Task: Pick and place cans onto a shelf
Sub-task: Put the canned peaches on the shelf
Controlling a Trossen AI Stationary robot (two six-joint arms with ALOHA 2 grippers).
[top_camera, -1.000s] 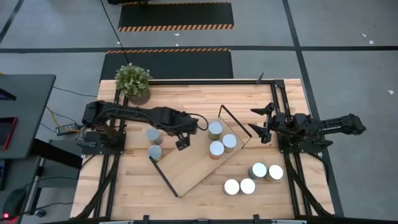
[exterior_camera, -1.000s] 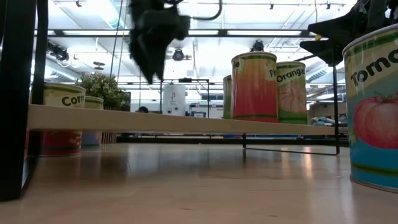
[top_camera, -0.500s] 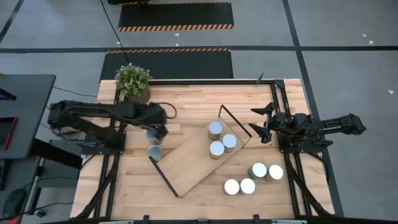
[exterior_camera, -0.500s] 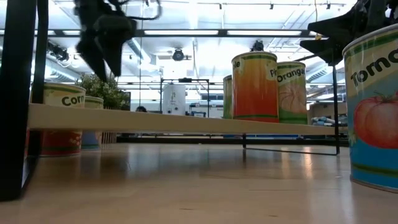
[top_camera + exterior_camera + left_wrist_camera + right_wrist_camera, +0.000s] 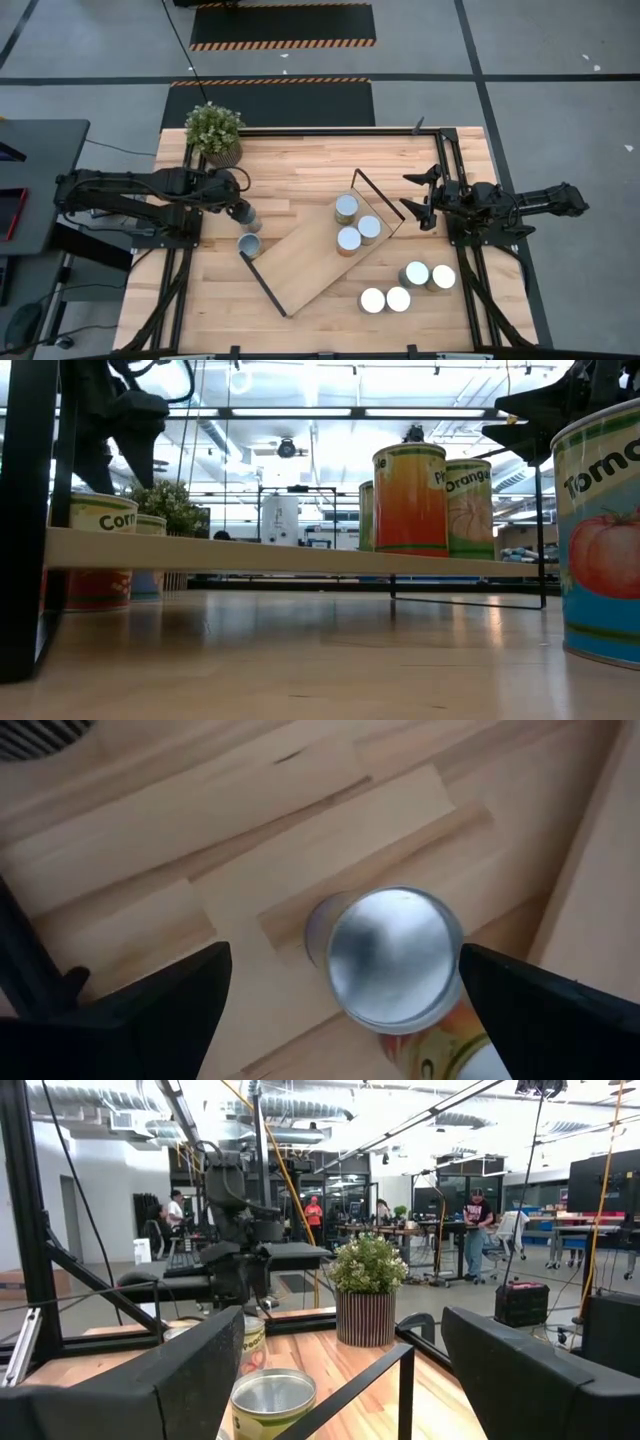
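My left gripper (image 5: 241,209) is open and hangs over a silver-topped can (image 5: 394,956) that stands on the table just left of the shelf. In the left wrist view its fingers (image 5: 150,1010) stand on either side of the can, touching nothing. A second can (image 5: 249,245) stands just nearer. The shelf (image 5: 300,262), a light-wood board with black wire ends, lies slantwise mid-table. Three cans (image 5: 346,208) stand on its right end. Several more cans (image 5: 415,273) stand on the table at the near right. My right gripper (image 5: 418,200) waits open by the shelf's right end.
A potted plant (image 5: 214,130) stands at the table's far left corner. The shelf's black wire frames (image 5: 378,195) rise at both short ends. In the low view a tomato can (image 5: 600,530) looms near right. People stand in the room beyond the table (image 5: 480,1220).
My left gripper has drawn back from over the shelf toward the table's left edge and now hangs over the can left of the shelf. The cans and the shelf have kept still.
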